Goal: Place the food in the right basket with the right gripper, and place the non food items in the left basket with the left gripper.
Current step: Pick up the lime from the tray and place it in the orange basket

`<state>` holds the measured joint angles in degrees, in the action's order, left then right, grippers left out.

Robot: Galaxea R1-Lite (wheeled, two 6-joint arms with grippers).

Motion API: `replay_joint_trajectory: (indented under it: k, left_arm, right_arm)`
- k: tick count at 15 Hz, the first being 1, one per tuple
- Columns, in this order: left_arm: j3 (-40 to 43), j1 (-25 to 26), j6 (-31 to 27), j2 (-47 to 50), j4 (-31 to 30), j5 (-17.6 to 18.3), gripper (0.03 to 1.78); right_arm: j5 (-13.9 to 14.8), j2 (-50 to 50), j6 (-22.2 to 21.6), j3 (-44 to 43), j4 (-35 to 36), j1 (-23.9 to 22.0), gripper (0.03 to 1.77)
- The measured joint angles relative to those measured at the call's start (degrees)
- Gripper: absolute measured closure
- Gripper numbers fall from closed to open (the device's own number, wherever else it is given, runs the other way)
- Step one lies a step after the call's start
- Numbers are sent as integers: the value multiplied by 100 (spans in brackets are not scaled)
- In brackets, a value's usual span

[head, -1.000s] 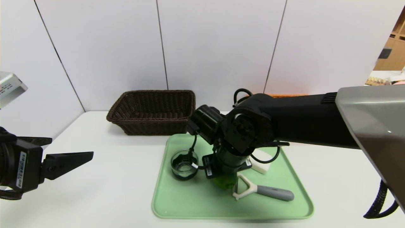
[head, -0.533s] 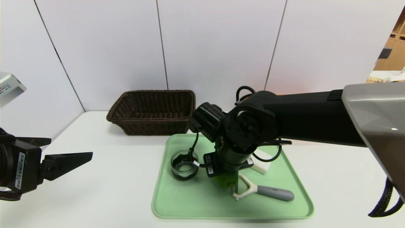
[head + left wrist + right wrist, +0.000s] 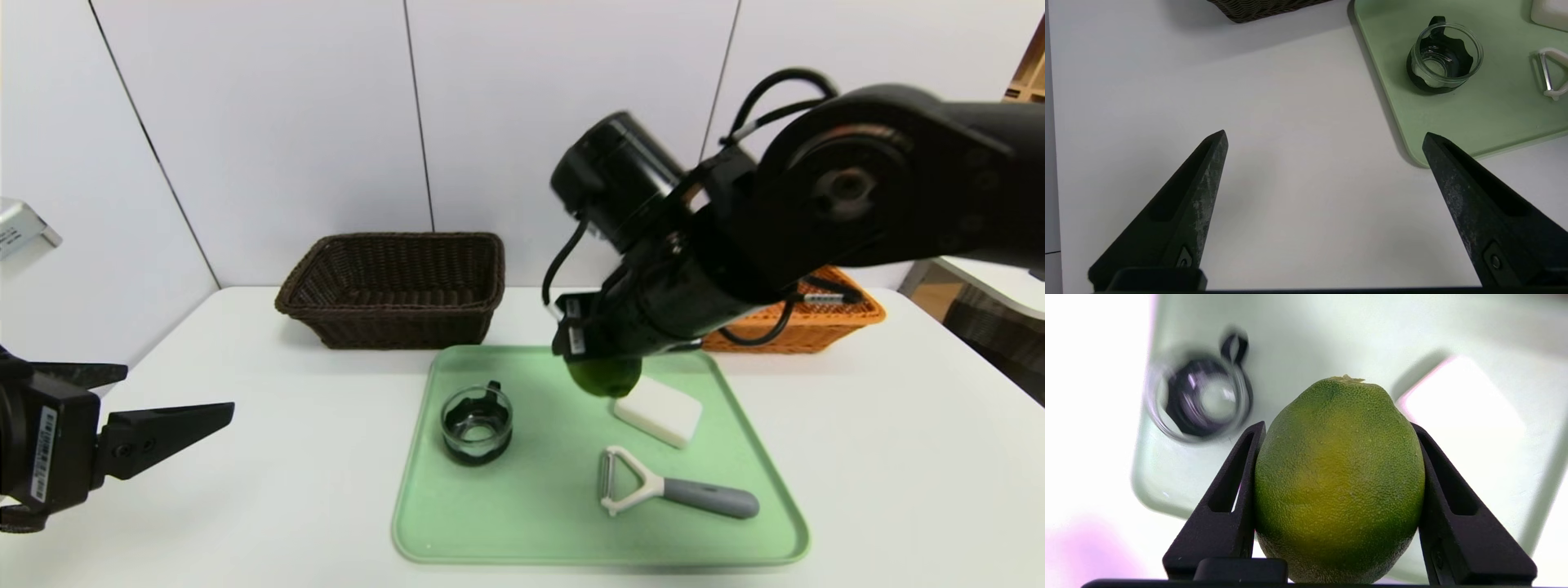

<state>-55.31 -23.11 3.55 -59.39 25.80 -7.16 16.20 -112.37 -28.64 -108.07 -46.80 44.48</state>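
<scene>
White panels are standing behind a white table (image 3: 269, 457). Left of the green tray (image 3: 522, 523), the left gripper (image 3: 1325, 131) is hovering, spread wide, near the dark brown basket (image 3: 408, 322). Above the tray, the right gripper (image 3: 1338, 426) is pinching the green fruit (image 3: 1339, 477), left of the orange basket (image 3: 784, 331).

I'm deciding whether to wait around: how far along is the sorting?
Nothing looks sorted yet: the dark brown basket is empty inside, and the orange basket is partly hidden. In hand: the right gripper holds the green fruit above the tray. Left: the glass cup, peeler and white block lie on the tray, awaiting the open left gripper.
</scene>
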Motion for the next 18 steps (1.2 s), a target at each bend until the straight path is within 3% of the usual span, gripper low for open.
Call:
replay_joint_trajectory:
  k: [5, 9, 13, 18]
  left_arm:
    - [66, 0, 4, -2, -2, 0, 12]
    - [137, -32, 11, 2, -2, 2, 12]
    - [104, -56, 2, -11, -11, 9, 12]
    - [104, -63, 2, -33, -11, 11, 12]
  right_arm:
    - [-28, 427, 196, -393, 474, -1320, 75]
    - [-188, 463, -20, -389, 833, -2255, 75]
    - [-334, 212, -162, -343, 868, -2881, 75]
    - [-400, -378, -166, -343, 1097, -3318, 75]
